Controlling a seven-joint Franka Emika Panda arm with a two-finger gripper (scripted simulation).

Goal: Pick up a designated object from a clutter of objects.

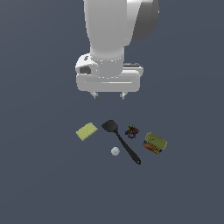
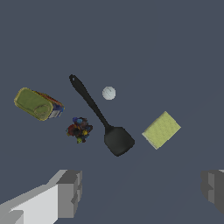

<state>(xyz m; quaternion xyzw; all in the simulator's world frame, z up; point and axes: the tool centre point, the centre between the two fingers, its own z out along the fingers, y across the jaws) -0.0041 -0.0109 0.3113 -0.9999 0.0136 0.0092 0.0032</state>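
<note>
The white Panda arm's gripper (image 1: 108, 95) is hanging high above the clutter, jaws spread wide and gripping nothing. The long black plastic spatula (image 1: 121, 140) is lying diagonally below it. The small rounded-rectangular tin can with olive-yellow top and blue sides (image 1: 155, 143) is sitting at the exterior view's right, well off the gripper's axis. The flat yellow-green block (image 1: 86, 131), tiny dark multicoloured piece (image 1: 131, 131) just beside the tin, and small white ball (image 1: 115, 151) are lying around.

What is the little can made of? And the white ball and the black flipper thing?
Tin can: looks like metal with a printed label, olive-yellow top, though it shows no shine. White ball: dimpled surface suggests hard plastic, like a golf ball. Black spatula: matte, even black suggests plastic, possibly rubber. These are renders, so all guesses.
</note>
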